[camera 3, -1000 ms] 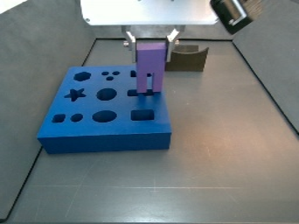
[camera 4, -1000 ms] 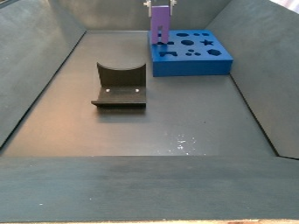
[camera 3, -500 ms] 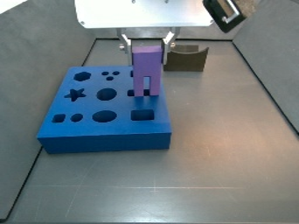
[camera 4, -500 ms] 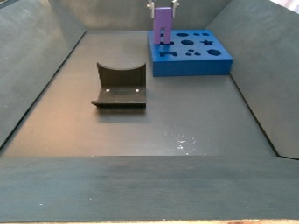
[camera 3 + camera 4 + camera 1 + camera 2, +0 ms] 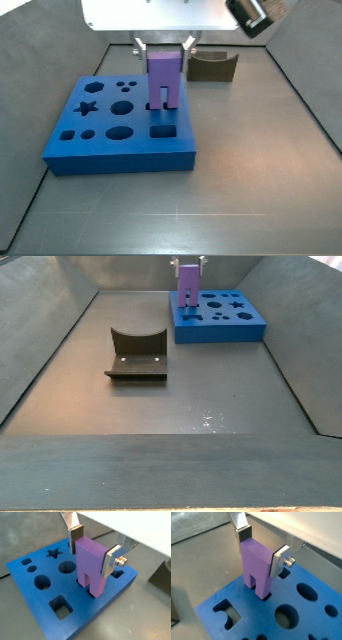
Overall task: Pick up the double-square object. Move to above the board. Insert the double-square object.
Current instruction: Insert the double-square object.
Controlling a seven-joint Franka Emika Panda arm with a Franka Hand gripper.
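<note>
Grey floor tray (image 5: 254, 180), one blue board (image 5: 120, 125), one double-square object (image 5: 92, 564) upright, clamped between two gripper (image 5: 92, 548) fingers (image 5: 75, 534)

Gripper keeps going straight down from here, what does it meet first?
Probably the thick blue cutout board. The gripper clamps the tall purple two-legged block, whose legs already reach the board's top; whether they have entered a cutout is unclear.
</note>
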